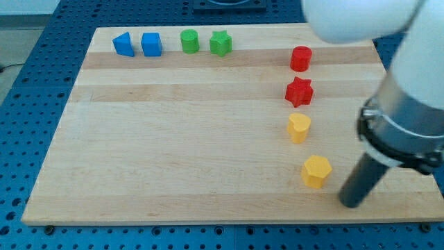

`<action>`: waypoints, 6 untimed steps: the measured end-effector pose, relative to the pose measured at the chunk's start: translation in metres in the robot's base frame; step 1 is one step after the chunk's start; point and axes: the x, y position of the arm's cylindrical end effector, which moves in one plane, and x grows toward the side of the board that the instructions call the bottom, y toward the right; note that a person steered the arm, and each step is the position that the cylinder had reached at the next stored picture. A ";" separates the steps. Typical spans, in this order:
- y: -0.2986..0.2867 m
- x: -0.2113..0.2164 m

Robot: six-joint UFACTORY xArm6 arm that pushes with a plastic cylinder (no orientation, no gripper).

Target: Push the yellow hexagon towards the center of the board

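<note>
The yellow hexagon [316,171] lies near the board's lower right. My tip [350,203] rests on the board just to the right of and slightly below the hexagon, apart from it by a small gap. The dark rod rises up and to the right into the arm's black and white body, which covers the view's right edge.
A yellow heart [299,128], a red star [299,92] and a red cylinder [300,58] stand in a column above the hexagon. Two blue blocks [124,44] [151,44] and two green blocks [189,41] [220,43] line the top edge. The wooden board [173,139] ends just below my tip.
</note>
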 end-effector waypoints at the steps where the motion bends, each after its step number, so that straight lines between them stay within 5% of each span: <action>1: -0.012 -0.027; 6: -0.109 -0.126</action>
